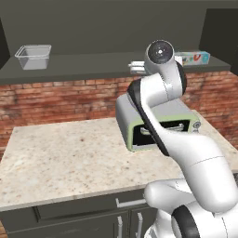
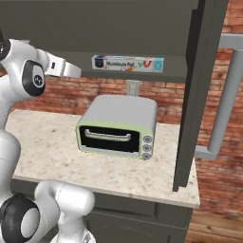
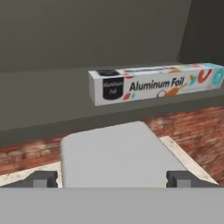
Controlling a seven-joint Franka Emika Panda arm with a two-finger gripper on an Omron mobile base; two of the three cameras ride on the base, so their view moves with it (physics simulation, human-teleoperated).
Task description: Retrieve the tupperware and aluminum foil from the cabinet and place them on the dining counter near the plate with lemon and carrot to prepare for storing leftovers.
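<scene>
Here the aluminum foil box is a long, thin carton, white with a black label at one end and coloured shapes at the other. It lies flat on the dark grey cabinet shelf, close to the front edge. In the hand view it sits at about 2 o'clock from the centre, and its far end is cut off by the picture's right border. In the left base view only the coloured end of the foil box shows, because the white arm hides the rest.

The tupperware is a clear, boxy container with a rim and no lid that I can see. It stands on the same shelf, far at the 10 o'clock side of the left base view, well apart from the foil.

Below the shelf stands a toaster oven with a smooth grey top, rounded corners, a pale green front, a dark window and a metal handle. It rests on a speckled beige stone counter, before a red brick wall. The open cabinet door hides the right part of the shelf in the right base view.

The fingers are spread wide, with nothing between them. In the hand view they rise at 7 and 5 o'clock, over the oven's grey top. The foil box is above and beyond them, apart from both tips, nearer to the right-hand one. How far the tips are from the shelf edge is hard to judge.
</scene>
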